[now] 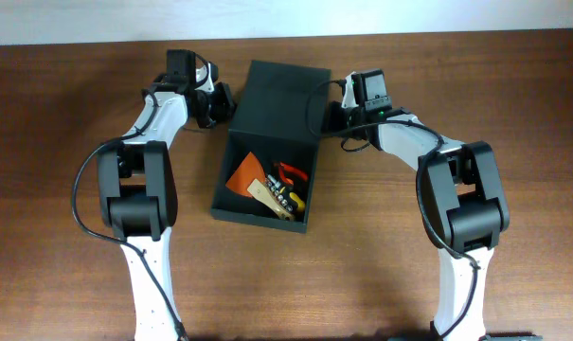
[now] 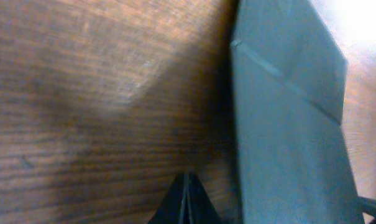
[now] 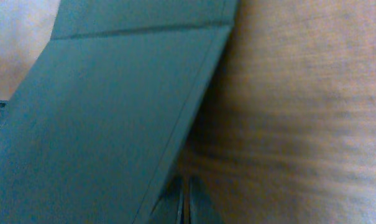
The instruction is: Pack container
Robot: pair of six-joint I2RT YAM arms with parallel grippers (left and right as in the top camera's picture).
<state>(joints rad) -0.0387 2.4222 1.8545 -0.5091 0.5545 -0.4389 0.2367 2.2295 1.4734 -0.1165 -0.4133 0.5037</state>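
So the container [image 1: 259,216] sits mid-table [image 1: 59,114] between your two arms, body toward you and the lid [image 1: 278,95] flopped open away from you. It's got stuff in it already: an orange piece [image 1: 246,171], red-handled pliers [image 1: 291,172], plus a yellow-and-black tool [image 1: 292,200] in the near-right corner. My read is the loading is pretty much done and the flap is what's left.

That would explain where you've parked the arms. The left gripper [image 1: 220,102] is just beside the lid's left edge and the right gripper [image 1: 331,116] is just beside its right edge, one per side, down low near the table. Looks like a setup for getting under or behind that flap from both sides and swinging it over the box evenly instead of twisting it.

In the left wrist view the fingertips [image 2: 175,208] are pressed together with nothing between them, the green wall right next to them. Same story on the right wrist: fingertips [image 3: 200,211] together, empty, hard by the box edge. Can't tell if either is actually touching the cardboard, the views are too blurry.

Closed tips make sense for pushing a flap, not pinching it. Just watch the light box doesn't slide.
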